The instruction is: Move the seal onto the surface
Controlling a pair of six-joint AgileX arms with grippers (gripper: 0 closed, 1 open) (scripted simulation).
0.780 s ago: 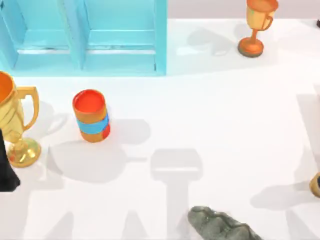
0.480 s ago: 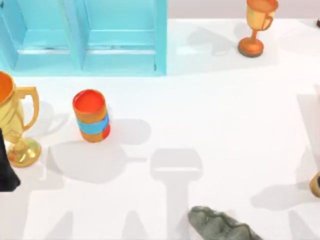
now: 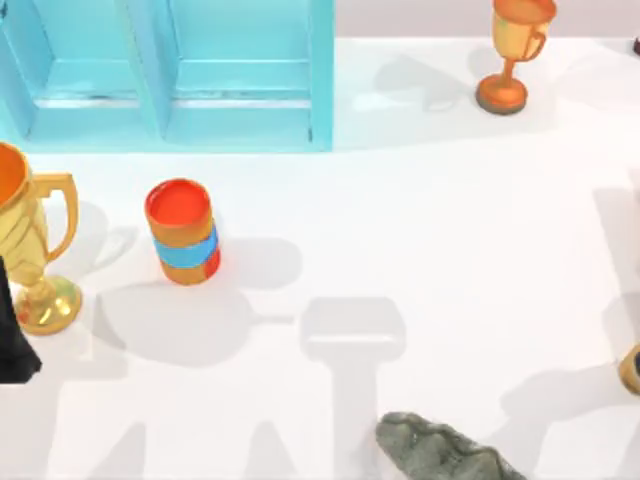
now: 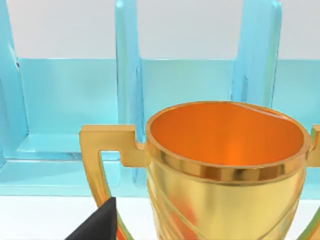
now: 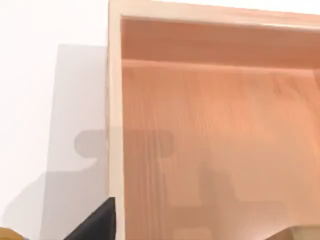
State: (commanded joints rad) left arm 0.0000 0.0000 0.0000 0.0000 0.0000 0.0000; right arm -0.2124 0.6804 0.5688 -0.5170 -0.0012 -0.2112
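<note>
Nearest in the top view, a grey-green lumpy stone figure (image 3: 435,452) lies on the surface (image 3: 450,250), the broad white tabletop, crossed here by soft grey shadows. At the right edge, a little farther back, a rounded golden-brown object (image 3: 632,368) is cut off by the frame, too little of it in sight to name. At the left edge the dark left arm (image 3: 12,338) stands just beside the foot of a large golden trophy (image 3: 30,250). In the left wrist view the left gripper (image 4: 95,226) sits close to that trophy's handle; I cannot tell whether it is open or closed, or whether it holds anything.

Farther in, an orange cup with a blue band (image 3: 182,232) stands upright, apart from the trophy. Behind it the light-blue shelved cabinet (image 3: 240,75) fills the far left, and a small orange trophy (image 3: 515,50) stands at the far right.

The right wrist view has the right gripper (image 5: 97,222) over the wall of a shallow light-wood tray (image 5: 114,100) resting on the white top; its opening cannot be told. A pale tan corner inside the tray may be the seal (image 5: 302,233), though I cannot be sure.
</note>
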